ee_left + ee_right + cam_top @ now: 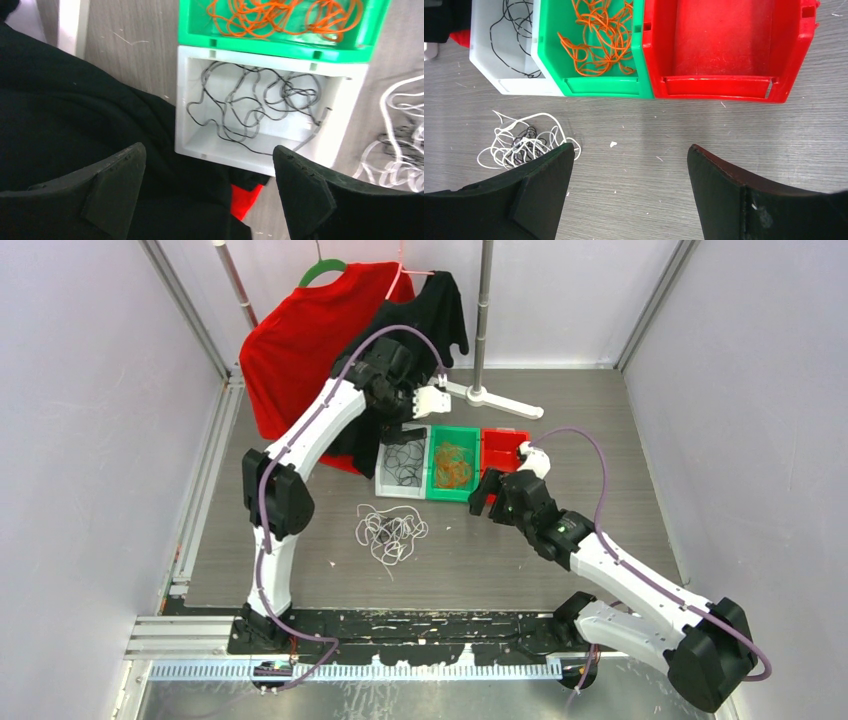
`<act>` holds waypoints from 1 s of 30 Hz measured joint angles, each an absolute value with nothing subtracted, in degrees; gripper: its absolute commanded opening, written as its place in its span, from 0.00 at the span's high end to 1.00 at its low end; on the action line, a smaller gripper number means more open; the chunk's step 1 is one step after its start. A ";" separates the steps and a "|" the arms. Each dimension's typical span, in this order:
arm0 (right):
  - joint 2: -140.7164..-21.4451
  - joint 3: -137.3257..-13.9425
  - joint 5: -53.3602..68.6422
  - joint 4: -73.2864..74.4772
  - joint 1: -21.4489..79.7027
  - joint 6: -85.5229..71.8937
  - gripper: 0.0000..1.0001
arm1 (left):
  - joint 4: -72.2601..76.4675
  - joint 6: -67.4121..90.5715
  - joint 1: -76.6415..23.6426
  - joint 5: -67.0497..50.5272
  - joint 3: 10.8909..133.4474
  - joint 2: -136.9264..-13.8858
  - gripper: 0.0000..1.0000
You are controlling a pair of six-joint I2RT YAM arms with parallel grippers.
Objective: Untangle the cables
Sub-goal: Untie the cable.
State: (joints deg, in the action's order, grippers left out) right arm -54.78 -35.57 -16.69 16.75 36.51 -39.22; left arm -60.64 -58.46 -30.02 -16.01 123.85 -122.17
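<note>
Showed sorting part done: black cable [405,462] coiled in white bin [399,493], orange cable [452,466] in green bin [452,495], frame centre. Showed white-and-black tangle [390,534] loose on table [610,450] just below. Left gripper [207,165] and right gripper [630,160] both agape, empty. Next likely needed pinching one white strand free of the black.

Three bins stand in a row at the middle of the table [470,560], nearer its far edge. A cable [405,462] lies in the left bin [384,486], a second cable [452,465] in the middle bin [434,462]; the right bin [503,443] adjoins it. A tangle [390,533] lies before the left bin. Shirts [300,340] hang at the far left corner.
</note>
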 measured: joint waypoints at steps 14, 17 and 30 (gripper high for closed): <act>-77.80 -45.63 -8.40 9.37 45.04 -39.62 0.17 | -57.91 -30.68 -20.78 -25.45 84.27 -85.60 0.01; -85.71 -49.50 -5.32 6.37 47.94 -40.01 0.20 | -56.62 -28.60 -20.40 -26.24 75.44 -79.79 0.00; -95.92 -52.95 -2.68 3.62 52.21 -43.44 0.92 | -52.07 -26.41 -20.34 -28.60 61.93 -76.90 0.24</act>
State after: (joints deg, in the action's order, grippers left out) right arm -95.92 -52.95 -2.68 3.62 52.21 -43.44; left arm -52.07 -26.41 -20.34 -28.60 61.93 -76.90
